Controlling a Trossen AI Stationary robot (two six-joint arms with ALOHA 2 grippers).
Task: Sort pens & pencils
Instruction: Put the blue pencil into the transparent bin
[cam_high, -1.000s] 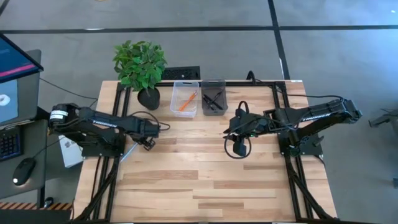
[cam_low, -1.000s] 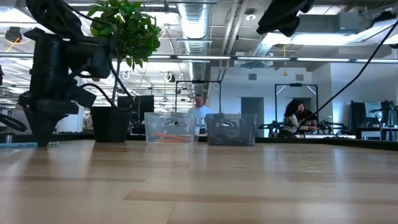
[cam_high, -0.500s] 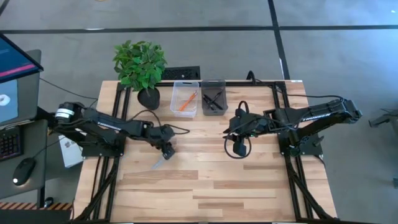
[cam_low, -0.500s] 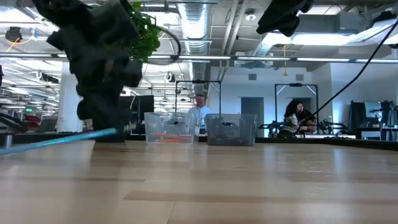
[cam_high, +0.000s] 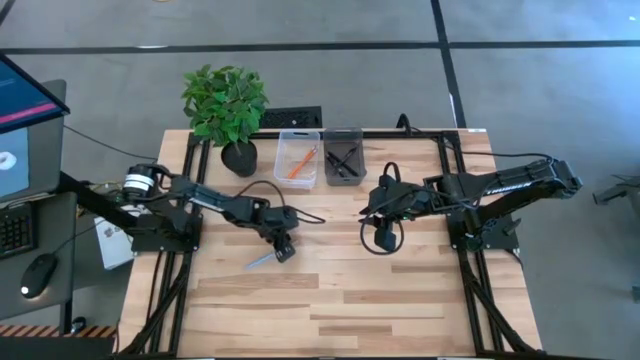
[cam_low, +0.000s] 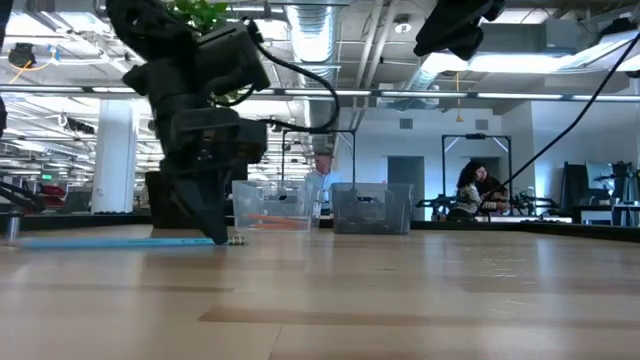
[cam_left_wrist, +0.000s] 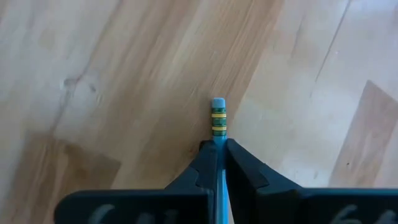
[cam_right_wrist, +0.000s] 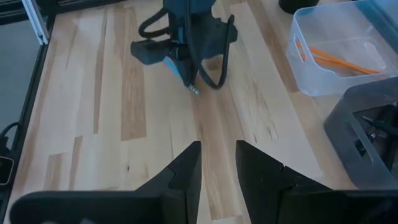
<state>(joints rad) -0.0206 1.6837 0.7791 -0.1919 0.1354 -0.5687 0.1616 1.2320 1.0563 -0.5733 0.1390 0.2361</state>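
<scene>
My left gripper (cam_high: 284, 250) stands low over the table's middle left, shut on a light blue pencil (cam_high: 262, 261) with a green-and-yellow band and a blue eraser (cam_left_wrist: 217, 103). My right gripper (cam_high: 380, 238) hangs open above the table's middle right, with nothing between its fingers (cam_right_wrist: 186, 167). At the far edge stand a clear bin (cam_high: 298, 158) with orange pencils in it and a dark bin (cam_high: 344, 157) with black pens in it. My left gripper pinches the blue pencil between its two fingers just behind the banded ferrule (cam_left_wrist: 217, 138), and the eraser end sticks out past the fingertips (cam_left_wrist: 208, 160). The fingers slant down from the table's left. The shaft (cam_low: 120, 241) trails level and low along the table top.
A potted plant (cam_high: 228, 105) stands at the far left corner beside the clear bin. Bare wood lies between the two arms and toward the near edge (cam_high: 340, 300). People and equipment show in the room beyond the table.
My left gripper has gone toward the table's right edge and a little toward the near edge, carrying the blue pencil, and has tipped to point less steeply down. The pencil, slanted half a second ago, now lies level along the table top.
</scene>
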